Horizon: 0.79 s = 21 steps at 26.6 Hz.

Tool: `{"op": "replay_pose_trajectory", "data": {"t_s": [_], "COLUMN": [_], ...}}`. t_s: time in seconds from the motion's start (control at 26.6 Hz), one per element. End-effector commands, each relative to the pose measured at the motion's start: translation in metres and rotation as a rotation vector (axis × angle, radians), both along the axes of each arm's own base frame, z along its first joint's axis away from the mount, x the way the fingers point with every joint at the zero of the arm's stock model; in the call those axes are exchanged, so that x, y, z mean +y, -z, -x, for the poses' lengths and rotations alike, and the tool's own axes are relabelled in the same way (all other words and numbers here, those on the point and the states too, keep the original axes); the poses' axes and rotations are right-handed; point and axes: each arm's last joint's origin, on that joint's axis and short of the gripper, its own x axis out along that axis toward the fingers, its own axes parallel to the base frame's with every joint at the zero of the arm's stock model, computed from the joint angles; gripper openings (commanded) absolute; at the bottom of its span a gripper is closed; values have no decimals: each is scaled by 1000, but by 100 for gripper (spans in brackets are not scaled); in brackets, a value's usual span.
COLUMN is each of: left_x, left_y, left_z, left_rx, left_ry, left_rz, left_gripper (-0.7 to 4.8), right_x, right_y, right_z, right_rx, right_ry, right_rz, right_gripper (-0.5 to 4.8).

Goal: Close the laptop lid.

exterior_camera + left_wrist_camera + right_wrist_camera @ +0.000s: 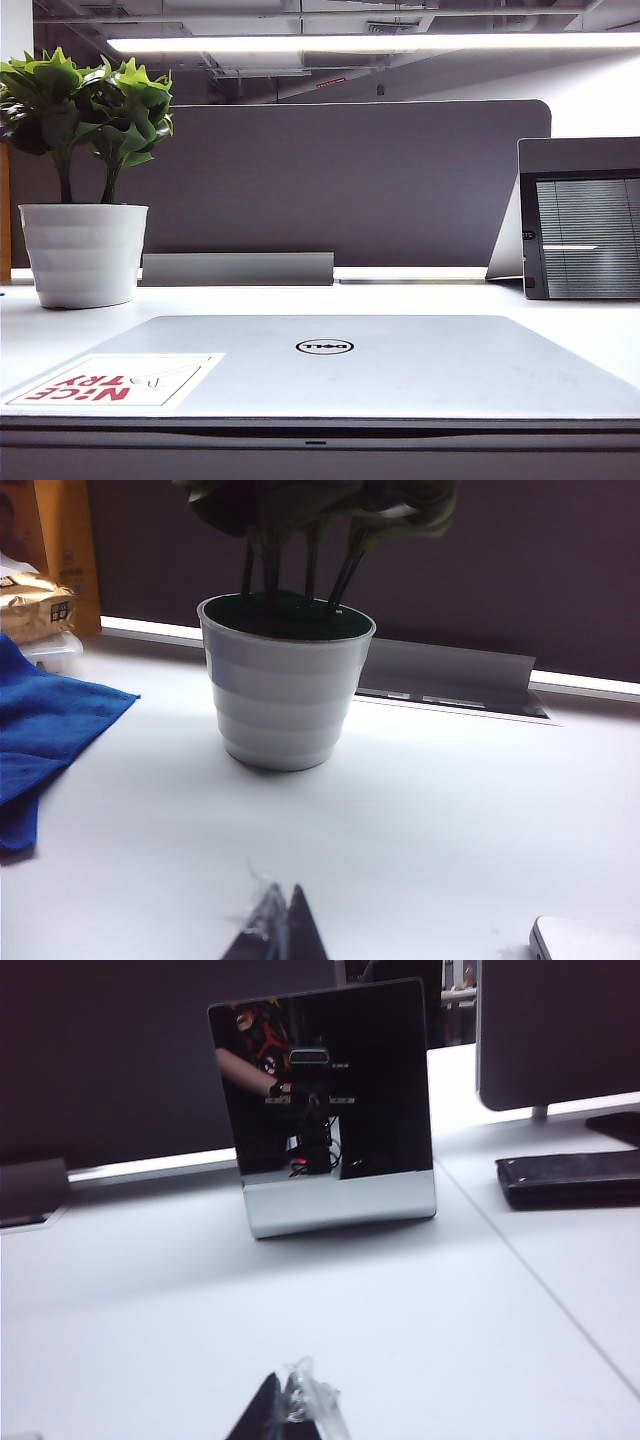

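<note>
Both grippers sit low over the white worktop, fingertips pressed together and holding nothing: the left gripper faces a white plant pot near the back left, with a blue cloth by the left edge; the right gripper faces a glossy upright device at the back right. Along the front edge, the laptop lid lies flat down on the laptop, Dell logo and "NICE TRY" sticker facing up.

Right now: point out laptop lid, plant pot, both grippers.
laptop lid [400, 365]: exterior view, bare outer panel.
plant pot [285, 705]: left wrist view, side wall.
left gripper [277, 932]: left wrist view, fingertips.
right gripper [285, 1410]: right wrist view, fingertips.
</note>
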Motion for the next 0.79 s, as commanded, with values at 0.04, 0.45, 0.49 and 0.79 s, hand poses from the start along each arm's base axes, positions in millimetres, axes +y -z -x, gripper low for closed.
{"op": "replay_pose_trajectory", "data": {"t_s": [0.04,0.45,0.49,0.79], "left_x": [0,0,0,0], "left_y": [-1,-1,-1,-1], "left_z": [0,0,0,0], "left_rx": [-11,-11,-11,-11], "left_ry": [-1,-1,-1,-1], "left_rz": [2,2,2,2], "left_gripper": [-5,-5,-5,-5], "right_x": [3,7,7,8], "right_y": [0,0,0,-2], "right_z": [0,0,0,0], "right_rx": [-4,-4,-5,-27], "right_ry": [-36,-77,-77,-80], "right_rz": [-4,-3,-3,1], "right_gripper": [-4,-4,-4,-4]}}
